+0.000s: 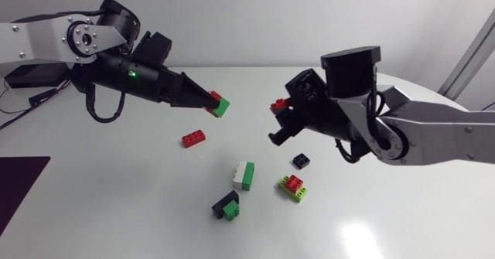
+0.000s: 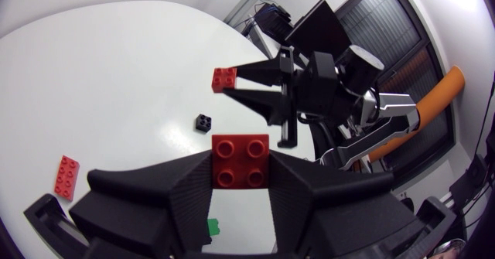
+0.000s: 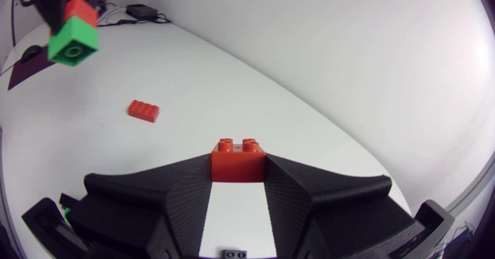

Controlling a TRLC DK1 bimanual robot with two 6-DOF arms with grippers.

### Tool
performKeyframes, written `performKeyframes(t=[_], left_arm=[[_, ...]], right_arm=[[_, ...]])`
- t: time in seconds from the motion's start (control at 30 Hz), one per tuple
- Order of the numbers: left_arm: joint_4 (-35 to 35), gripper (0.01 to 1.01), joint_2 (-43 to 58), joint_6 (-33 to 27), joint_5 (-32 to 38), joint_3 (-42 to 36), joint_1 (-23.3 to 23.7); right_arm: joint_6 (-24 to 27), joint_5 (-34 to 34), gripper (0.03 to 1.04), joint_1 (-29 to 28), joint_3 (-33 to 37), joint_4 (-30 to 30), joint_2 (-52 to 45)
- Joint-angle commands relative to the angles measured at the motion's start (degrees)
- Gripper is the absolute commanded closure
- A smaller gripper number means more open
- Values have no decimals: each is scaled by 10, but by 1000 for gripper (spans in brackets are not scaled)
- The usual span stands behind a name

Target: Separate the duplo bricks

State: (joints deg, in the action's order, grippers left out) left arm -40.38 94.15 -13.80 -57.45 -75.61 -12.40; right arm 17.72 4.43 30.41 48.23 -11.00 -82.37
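The left gripper (image 1: 210, 101) clamps a joined red-and-green pair of bricks (image 1: 220, 106) above the table (image 1: 116, 189) while the right gripper (image 1: 276, 110), facing it, pinches a lone red brick (image 1: 278, 103) at its fingertips, so either shallow hold could slip and drop its load.

Table (image 1: 116, 212): smooth white top, moderately glossy, carrying a soft highlight at its near right. Left arm (image 1: 39, 39) and right arm (image 1: 441, 135): silver-grey links of metallic look, satin finish; black joints. Left gripper (image 2: 240, 166) and right gripper (image 3: 238, 170): matt black, the finger flanks finely ribbed (the layered grain reads best in the wrist views). Left red brick (image 2: 240, 155), green brick (image 3: 73, 44), right red brick (image 3: 238, 160), flat red brick (image 1: 193, 138), small black brick (image 1: 301, 161): hard moulded plastic, smooth, with a mild sheen. White-and-green pair (image 1: 244, 174): the same plastic, equally smooth.
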Motion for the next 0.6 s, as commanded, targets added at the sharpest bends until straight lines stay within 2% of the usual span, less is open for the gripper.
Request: performKeyframes(t=[0.0,0.13,0.57], left_arm=[[14,815,18,11,6,19,5],[28,813,30,11,12,24,12],[40,811,19,0,12,58,44]], right_arm=[[-22,-16,687,-16,12,-18,-45],[-35,-33,684,-16,51,-29,-114],[-69,-71,675,-46,268,-15,-365]])
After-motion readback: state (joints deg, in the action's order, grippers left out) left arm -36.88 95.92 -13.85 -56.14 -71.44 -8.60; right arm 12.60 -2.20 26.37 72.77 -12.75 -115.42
